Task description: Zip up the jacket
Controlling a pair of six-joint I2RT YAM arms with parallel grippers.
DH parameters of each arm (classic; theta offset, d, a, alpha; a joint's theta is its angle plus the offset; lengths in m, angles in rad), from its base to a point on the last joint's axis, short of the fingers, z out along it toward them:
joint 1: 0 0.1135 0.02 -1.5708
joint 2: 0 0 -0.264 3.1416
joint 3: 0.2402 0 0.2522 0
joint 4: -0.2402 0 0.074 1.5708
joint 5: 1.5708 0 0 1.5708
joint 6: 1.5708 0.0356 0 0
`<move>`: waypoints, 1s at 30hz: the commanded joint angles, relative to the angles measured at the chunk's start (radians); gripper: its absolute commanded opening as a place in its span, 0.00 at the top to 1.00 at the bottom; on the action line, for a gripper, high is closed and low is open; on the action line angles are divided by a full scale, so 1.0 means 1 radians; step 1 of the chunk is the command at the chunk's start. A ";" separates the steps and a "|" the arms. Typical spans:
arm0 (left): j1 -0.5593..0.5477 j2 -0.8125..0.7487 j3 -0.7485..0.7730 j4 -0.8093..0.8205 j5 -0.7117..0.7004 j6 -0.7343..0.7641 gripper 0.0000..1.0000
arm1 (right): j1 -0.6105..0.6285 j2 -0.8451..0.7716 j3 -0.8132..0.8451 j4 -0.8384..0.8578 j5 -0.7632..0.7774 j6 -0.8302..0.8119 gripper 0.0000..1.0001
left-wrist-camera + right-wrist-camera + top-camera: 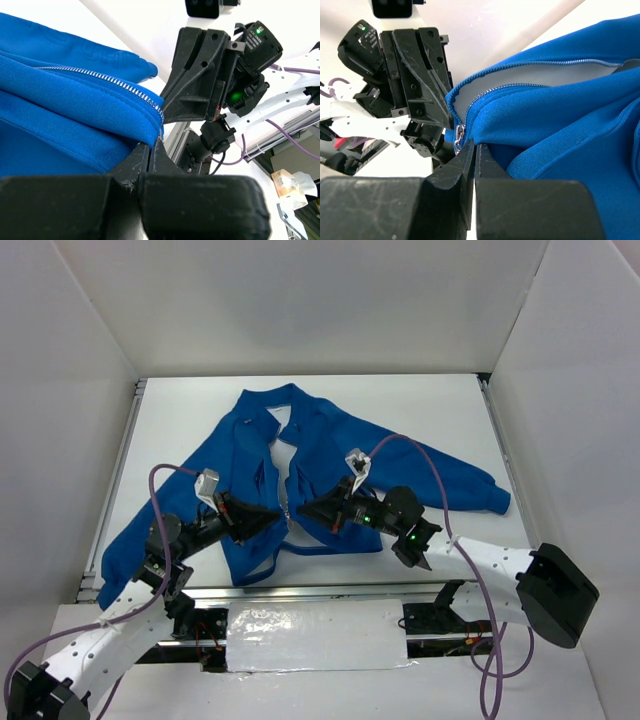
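Both arms reach inward, the left claw (276, 516) and right claw (302, 510) clamped tight (tips nearly meeting).

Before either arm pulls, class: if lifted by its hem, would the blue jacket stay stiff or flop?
Probably flop: the jacket lies in soft folds, so it would likely sag between the left gripper and right gripper pinching its hem. On the smooth white table it may slide when tugged. The zipper seems its only stiffer line.
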 commanded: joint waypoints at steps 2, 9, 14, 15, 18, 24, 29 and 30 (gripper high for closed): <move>-0.005 0.006 -0.004 0.109 0.067 -0.016 1.00 | -0.021 0.016 0.069 0.088 -0.054 0.004 1.00; -0.005 0.048 0.010 0.036 0.105 0.025 1.00 | -0.049 0.028 0.127 0.045 -0.153 -0.038 1.00; -0.005 0.068 0.019 -0.049 0.100 0.066 1.00 | -0.048 0.076 0.134 0.008 -0.177 -0.050 1.00; -0.005 0.075 0.020 -0.062 0.093 0.071 1.00 | -0.048 0.082 0.113 0.022 -0.181 -0.041 1.00; -0.005 0.089 0.014 -0.092 0.078 0.080 1.00 | -0.049 0.099 0.068 0.083 -0.192 0.008 0.98; -0.005 0.103 -0.013 -0.107 0.050 0.069 1.00 | -0.046 0.130 0.016 0.083 -0.123 0.047 0.92; -0.005 0.097 -0.041 -0.084 0.022 0.050 1.00 | -0.043 0.144 -0.020 0.059 -0.065 0.059 0.79; -0.005 0.097 -0.044 -0.069 0.024 0.043 1.00 | -0.044 0.140 -0.026 0.051 -0.049 0.059 0.78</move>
